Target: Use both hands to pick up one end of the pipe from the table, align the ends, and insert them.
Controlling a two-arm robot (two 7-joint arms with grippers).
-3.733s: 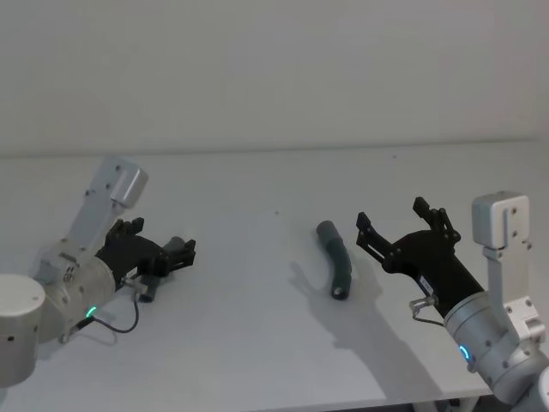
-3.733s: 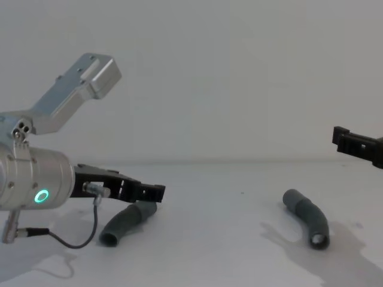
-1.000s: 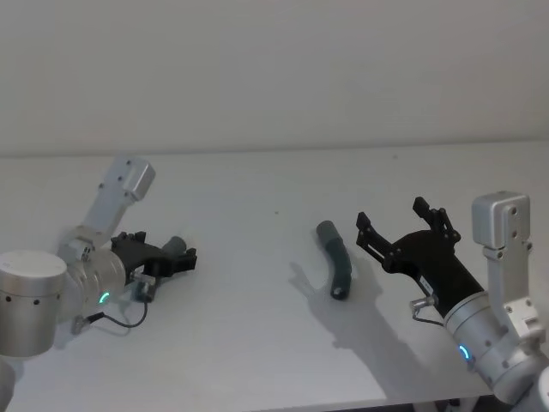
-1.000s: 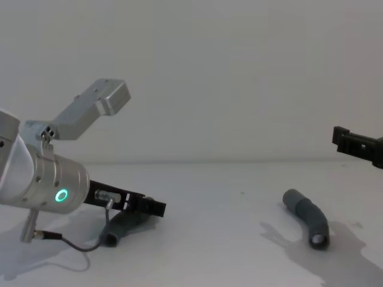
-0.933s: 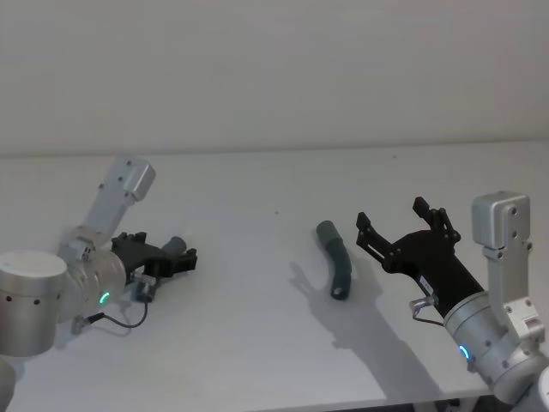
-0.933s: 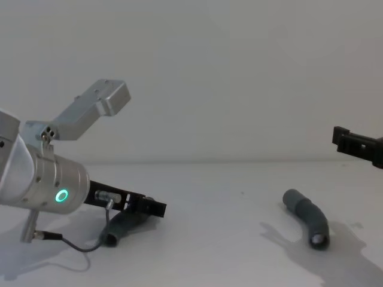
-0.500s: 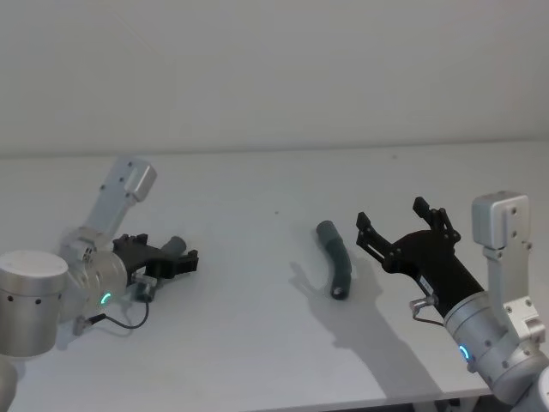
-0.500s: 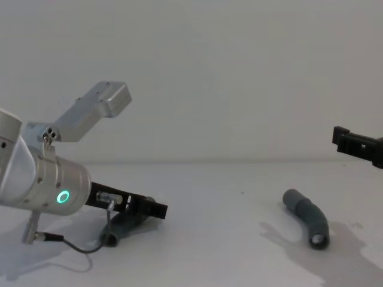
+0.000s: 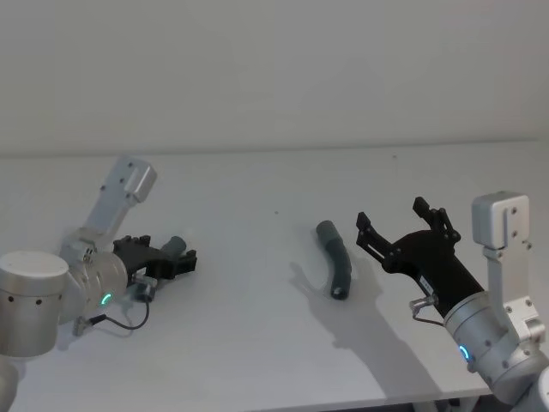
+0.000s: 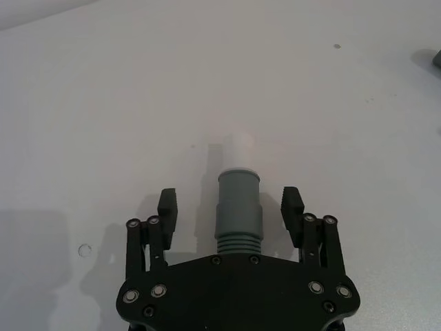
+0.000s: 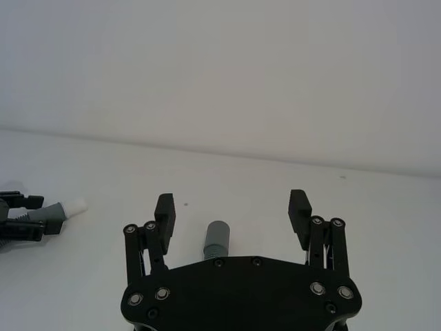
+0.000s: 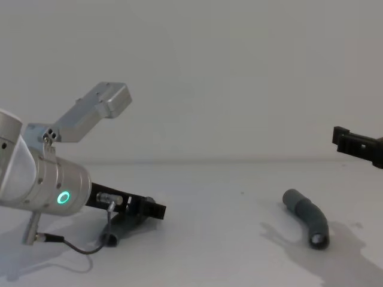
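Left wrist view has the left gripper low over the worktop, its jaws released. One jaw sits on either side of the white-tipped hose piece, apart from its smooth grey collar, and the white plug tip pokes out ahead of them. In the head view that piece lies at 9 o'clock on the worktop. The second hose piece lies loose near the middle, and the right gripper hovers at its 3 o'clock side, jaws spread wide and holding nothing. The likely trouble is a clamp on the smooth collar, which may let the curved piece swivel or slip out and spoil the alignment. A black cable looping off the left wrist lies just beside the piece and could drag it. Between the two pieces lies bare worktop, so no obstacle shows on that path.
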